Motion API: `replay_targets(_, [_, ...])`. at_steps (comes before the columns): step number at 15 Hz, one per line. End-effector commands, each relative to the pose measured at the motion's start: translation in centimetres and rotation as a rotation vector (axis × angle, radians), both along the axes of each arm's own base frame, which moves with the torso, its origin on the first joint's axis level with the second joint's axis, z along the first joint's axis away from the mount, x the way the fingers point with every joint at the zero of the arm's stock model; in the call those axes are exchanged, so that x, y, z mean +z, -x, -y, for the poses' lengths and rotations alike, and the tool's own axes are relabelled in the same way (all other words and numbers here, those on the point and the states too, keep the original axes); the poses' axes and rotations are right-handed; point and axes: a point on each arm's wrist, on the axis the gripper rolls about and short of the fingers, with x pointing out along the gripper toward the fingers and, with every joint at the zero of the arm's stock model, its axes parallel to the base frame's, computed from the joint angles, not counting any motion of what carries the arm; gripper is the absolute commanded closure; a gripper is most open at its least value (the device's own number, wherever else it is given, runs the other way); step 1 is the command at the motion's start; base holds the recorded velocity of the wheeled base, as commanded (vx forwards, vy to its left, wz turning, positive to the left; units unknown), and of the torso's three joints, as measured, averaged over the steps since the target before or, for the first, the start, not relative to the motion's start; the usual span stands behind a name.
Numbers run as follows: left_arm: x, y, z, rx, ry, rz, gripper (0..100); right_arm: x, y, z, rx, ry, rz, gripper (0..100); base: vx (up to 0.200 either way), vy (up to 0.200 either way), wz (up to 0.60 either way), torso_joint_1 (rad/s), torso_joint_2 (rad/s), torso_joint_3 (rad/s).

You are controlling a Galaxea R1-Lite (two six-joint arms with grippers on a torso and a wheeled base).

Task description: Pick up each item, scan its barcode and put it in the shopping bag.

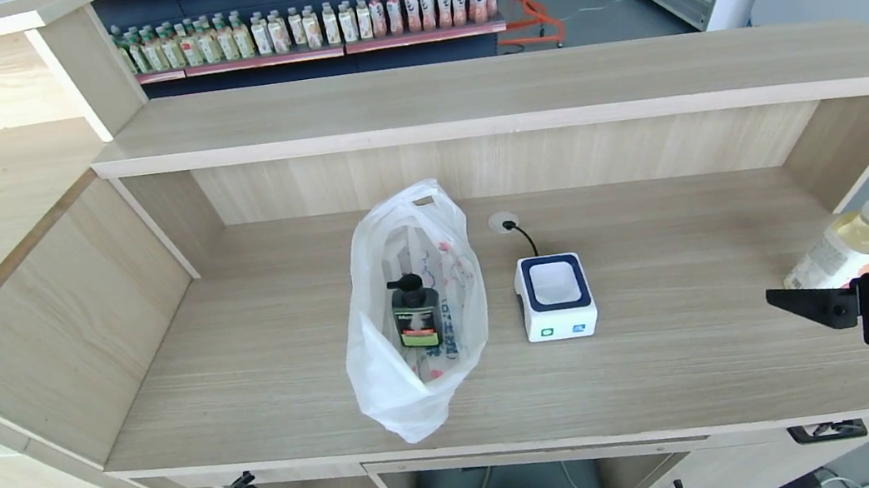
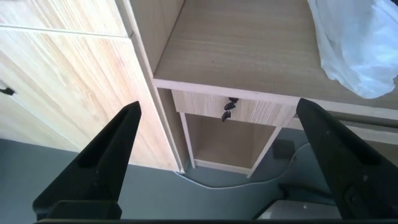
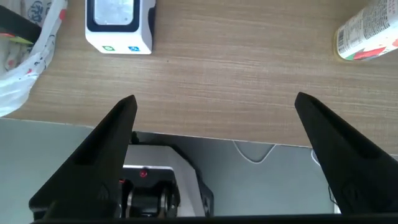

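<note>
The white shopping bag (image 1: 384, 368) lies open on the middle of the desk (image 1: 669, 364) with a dark pump bottle (image 1: 416, 313) inside it. The white scanner (image 1: 556, 295) is just to its right. A bottle of yellowish liquid (image 1: 850, 244) sits near the desk's right end. The right tool (image 3: 216, 99) hovers over the near edge with its jaws wide and nothing in them. The left tool (image 2: 219, 104), also wide and unloaded, hangs off the near left corner.
</note>
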Motion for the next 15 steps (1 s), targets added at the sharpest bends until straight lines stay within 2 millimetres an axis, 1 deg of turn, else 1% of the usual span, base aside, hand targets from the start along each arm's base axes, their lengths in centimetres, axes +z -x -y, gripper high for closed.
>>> replay_targets(1, [0.0,0.0,0.0,0.001,0.0,-0.001,0,-0.4,-0.3,0.0,-0.011,0.008,-0.021,0,0.0,0.0,0.0,0.0,0.0,0.0])
replay_targets(7, [0.0,0.0,0.0,0.0,-0.003,-0.002,0,-0.6,-0.3,0.1,-0.029,0.011,-0.026,0,0.0,-0.2,0.0,0.006,0.0,0.003])
replay_targets(9, [0.0,0.0,0.0,0.0,-0.005,0.0,0,-1.0,0.0,0.3,-0.047,0.02,-0.038,0,0.0,-0.2,0.0,0.002,0.0,0.0])
replay_targets(11, [0.0,0.0,0.0,0.0,-0.005,-0.002,0,-1.8,0.2,0.8,-0.075,0.026,-0.065,0,0.0,-0.2,0.0,0.005,0.0,0.002])
replay_targets(15, [0.0,0.0,0.0,0.0,-0.005,0.0,0,-2.1,0.4,0.8,-0.075,0.027,-0.077,0,0.0,-0.2,0.0,0.001,0.0,0.0])
